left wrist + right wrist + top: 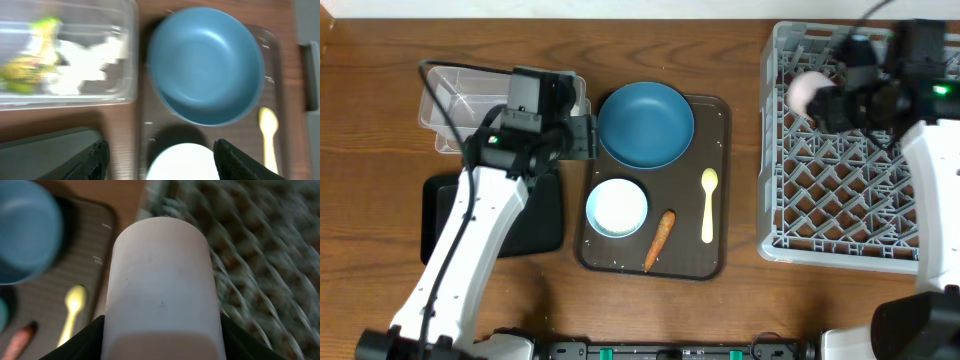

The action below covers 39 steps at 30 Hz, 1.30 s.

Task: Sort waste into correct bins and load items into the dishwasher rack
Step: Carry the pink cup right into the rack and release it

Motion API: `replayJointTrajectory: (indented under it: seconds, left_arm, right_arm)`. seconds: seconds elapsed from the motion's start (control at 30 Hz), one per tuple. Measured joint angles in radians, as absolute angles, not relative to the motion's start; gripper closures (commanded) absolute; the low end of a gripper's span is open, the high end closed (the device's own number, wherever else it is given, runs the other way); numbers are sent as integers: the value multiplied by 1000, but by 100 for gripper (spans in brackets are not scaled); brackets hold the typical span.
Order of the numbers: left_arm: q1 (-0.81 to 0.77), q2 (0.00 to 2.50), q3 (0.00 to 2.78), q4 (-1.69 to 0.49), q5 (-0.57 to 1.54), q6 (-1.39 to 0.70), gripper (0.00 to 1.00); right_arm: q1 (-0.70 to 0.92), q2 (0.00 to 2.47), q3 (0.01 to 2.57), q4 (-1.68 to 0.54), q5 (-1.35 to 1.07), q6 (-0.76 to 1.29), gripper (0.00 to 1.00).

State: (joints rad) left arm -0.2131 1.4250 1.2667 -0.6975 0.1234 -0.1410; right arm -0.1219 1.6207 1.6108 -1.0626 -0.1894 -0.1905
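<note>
Pink and smooth-sided, the cylindrical cup point(162, 280) is clamped between the right gripper's point(823, 98) fingers, over the grey lattice rack point(830, 200) to the right of the dark brown serving tray point(715, 110). On that ribbed tray sit the round blue plate point(645, 124), white bowl point(616, 207), orange carrot point(660, 240) and pale yellow spoon point(709, 205). Left of the tray, on the wood-grain table point(380, 60), the clear tub point(127, 50) holds the yellow-green wrapper point(30, 60) and crumpled white tissue point(85, 65), the flat black tray point(535, 215) lies nearby, and the left gripper point(160, 160) hangs spread wide.
</note>
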Motion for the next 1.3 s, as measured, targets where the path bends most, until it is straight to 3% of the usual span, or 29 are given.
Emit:
replayJointTrajectory:
  seconds: [0.67,1.3]
  left_arm:
    - [-213,1409,1267,-724,11,-130,30]
    - [-213,1409,1267,-725,8,-130,30]
  right_arm:
    - [-485,1645,1716,-1267,115,56,68]
    - [-593,1889,1716,-1178,152,115,60]
